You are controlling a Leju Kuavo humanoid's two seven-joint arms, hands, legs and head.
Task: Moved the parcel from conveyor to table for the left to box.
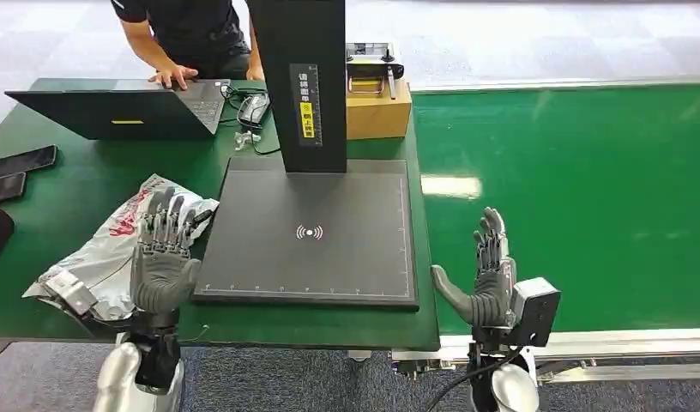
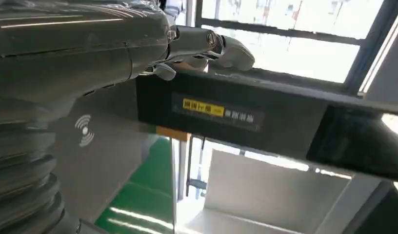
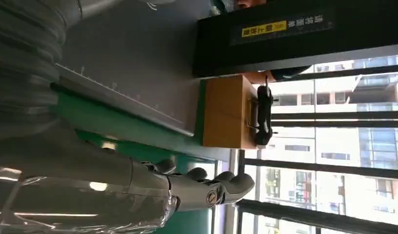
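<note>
Fingers (image 1: 162, 215) of the left hand (image 1: 162, 257) are spread and released, held just above the near end of the parcel (image 1: 106, 249); no grasp is seen. The parcel, a crumpled grey mailing bag, is already laid on the green surface (image 1: 63, 197), beside the left edge of the black scanner pad (image 1: 312, 232). Its long axis is judged to run diagonally, from the near left edge towards the pad. The right hand (image 1: 488, 275) is likewise held open, over the conveyor (image 1: 578, 172), well apart from the parcel, so the left hand is plainly the nearer.
</note>
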